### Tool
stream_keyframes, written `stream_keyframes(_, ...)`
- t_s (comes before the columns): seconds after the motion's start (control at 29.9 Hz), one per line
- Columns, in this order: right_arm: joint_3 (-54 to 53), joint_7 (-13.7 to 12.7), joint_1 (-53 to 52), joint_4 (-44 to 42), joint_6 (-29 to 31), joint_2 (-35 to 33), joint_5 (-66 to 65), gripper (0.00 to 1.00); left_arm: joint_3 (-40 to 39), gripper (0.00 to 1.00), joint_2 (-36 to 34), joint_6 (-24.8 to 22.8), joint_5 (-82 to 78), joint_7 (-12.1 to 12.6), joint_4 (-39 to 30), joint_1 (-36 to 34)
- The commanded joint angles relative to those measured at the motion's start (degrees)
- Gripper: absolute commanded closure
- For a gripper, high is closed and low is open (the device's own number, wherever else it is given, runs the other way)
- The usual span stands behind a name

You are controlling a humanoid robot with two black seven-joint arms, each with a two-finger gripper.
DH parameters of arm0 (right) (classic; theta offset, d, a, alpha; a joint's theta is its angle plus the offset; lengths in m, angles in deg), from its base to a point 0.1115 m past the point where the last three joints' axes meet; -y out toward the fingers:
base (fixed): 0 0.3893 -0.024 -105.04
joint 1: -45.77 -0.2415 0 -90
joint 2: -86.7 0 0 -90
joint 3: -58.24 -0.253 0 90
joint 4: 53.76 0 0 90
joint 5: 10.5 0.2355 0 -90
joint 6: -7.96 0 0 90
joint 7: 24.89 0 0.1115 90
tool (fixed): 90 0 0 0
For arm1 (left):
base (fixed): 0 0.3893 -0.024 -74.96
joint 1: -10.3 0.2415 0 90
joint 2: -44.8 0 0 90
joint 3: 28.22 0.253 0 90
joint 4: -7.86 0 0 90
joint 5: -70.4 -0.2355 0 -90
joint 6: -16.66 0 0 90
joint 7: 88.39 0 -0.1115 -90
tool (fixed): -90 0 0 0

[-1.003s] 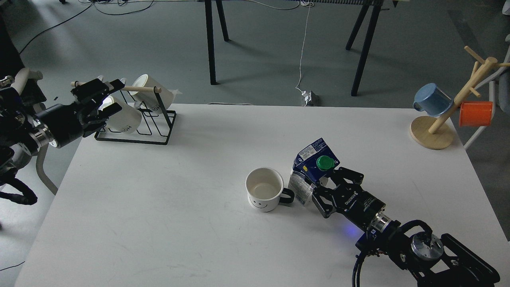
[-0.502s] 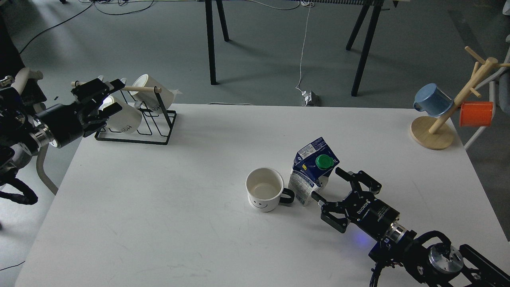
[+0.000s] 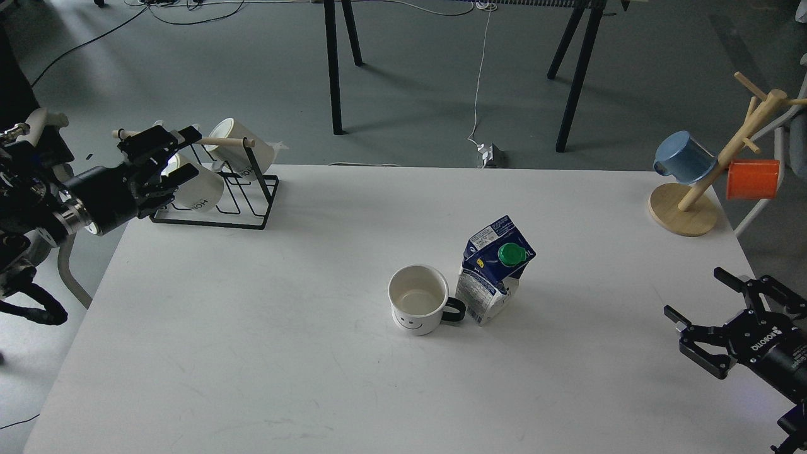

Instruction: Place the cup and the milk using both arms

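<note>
Two items mid-table [image 3: 265, 328] — cup [image 3: 418, 299] left of milk [image 3: 493, 270], handle touching. Right gripper [image 3: 700, 296] agape near right edge; left gripper [image 3: 173, 156] spread, empty, by rack [image 3: 220, 189].

Looks like a robot lab: bare grey floor [image 3: 252, 75] with loose cables [image 3: 478, 94], black trestle legs [image 3: 334, 63] past the white desk's [image 3: 252, 328] far edge.
</note>
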Motion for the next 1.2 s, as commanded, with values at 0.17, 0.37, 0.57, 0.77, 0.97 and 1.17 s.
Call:
stream_keyframes(0.17, 5.3, 0.0, -20.2, -13.4, 0.0, -4.3, 0.0, 0.04, 0.0, 0.13, 0.0, 0.0, 4.0, 0.0, -0.1, 1.1)
stream_keyframes(0.37, 13.0, 0.0, -30.2, -19.0, 0.0, -4.2, 0.0, 0.04, 0.0, 0.12, -0.2, 0.0, 4.2, 0.0, -0.1, 1.8)
stream_keyframes(0.57, 13.3, 0.0, -30.7, -19.0, 0.0, -4.2, 0.0, 0.04, -0.1, 0.12, -0.1, 0.0, 4.2, 0.0, -0.1, 2.3)
stream_keyframes(0.77, 13.3, 0.0, -30.6, -19.1, 0.0, -4.2, 0.0, 0.04, -0.9, 0.11, 0.1, 0.0, 4.3, 0.0, -0.1, 2.4)
stream_keyframes(0.97, 13.2, 0.0, -30.7, -19.1, 0.0, -3.7, 0.0, 0.04, -1.1, 0.11, 0.4, 0.0, 4.3, 0.0, -0.1, 2.4)
stream_keyframes(1.17, 13.2, 0.0, -30.9, -19.9, 0.0, -3.6, 0.0, 0.04, -1.2, 0.11, 0.3, 0.0, 4.2, 0.0, -0.1, 2.4)
